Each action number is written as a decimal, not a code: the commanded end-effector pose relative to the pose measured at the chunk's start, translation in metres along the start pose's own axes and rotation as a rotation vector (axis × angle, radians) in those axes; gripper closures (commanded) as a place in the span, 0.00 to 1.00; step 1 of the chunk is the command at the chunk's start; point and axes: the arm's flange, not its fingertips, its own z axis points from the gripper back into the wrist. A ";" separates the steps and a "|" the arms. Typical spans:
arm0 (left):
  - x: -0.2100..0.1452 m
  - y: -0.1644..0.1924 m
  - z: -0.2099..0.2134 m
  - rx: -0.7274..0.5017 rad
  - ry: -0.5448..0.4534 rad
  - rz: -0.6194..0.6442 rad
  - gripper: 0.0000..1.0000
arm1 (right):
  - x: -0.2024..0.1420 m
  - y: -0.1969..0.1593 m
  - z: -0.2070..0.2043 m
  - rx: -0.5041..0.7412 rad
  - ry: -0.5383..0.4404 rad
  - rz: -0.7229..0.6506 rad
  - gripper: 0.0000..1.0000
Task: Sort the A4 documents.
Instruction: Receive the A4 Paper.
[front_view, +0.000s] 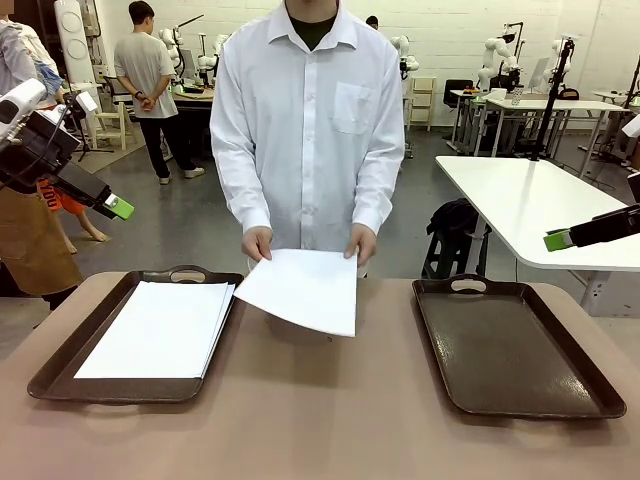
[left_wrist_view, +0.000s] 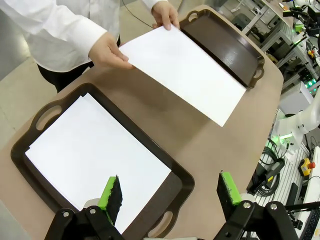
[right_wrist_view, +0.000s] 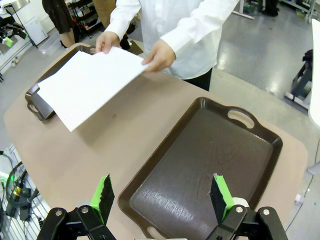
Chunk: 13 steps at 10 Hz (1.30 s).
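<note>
A person in a white shirt holds one white A4 sheet (front_view: 303, 288) (left_wrist_view: 186, 71) (right_wrist_view: 89, 84) by its far edge with both hands, tilted above the table between the two trays. A stack of A4 documents (front_view: 156, 329) (left_wrist_view: 95, 151) lies in the left dark brown tray (front_view: 60, 358) (left_wrist_view: 173, 190). The right tray (front_view: 505, 345) (right_wrist_view: 200, 157) holds nothing. My left gripper (front_view: 118, 208) (left_wrist_view: 170, 192) hangs open, raised at the far left above the left tray. My right gripper (front_view: 558, 240) (right_wrist_view: 162, 192) hangs open, raised at the right above the bare tray.
The brown table (front_view: 320, 420) has bare surface between and in front of the trays. A white table (front_view: 540, 205) stands behind at the right. Another person (front_view: 145, 80) stands farther back at the left, among other tables and equipment.
</note>
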 end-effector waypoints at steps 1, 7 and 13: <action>-0.001 0.001 0.001 -0.001 0.001 -0.013 0.01 | -0.001 -0.002 -0.002 0.016 -0.006 -0.006 0.00; -0.001 0.001 0.001 -0.001 0.001 -0.013 0.01 | -0.001 -0.002 -0.002 0.016 -0.006 -0.006 0.00; -0.001 0.001 0.001 -0.001 0.001 -0.013 0.01 | -0.001 -0.002 -0.002 0.016 -0.006 -0.006 0.00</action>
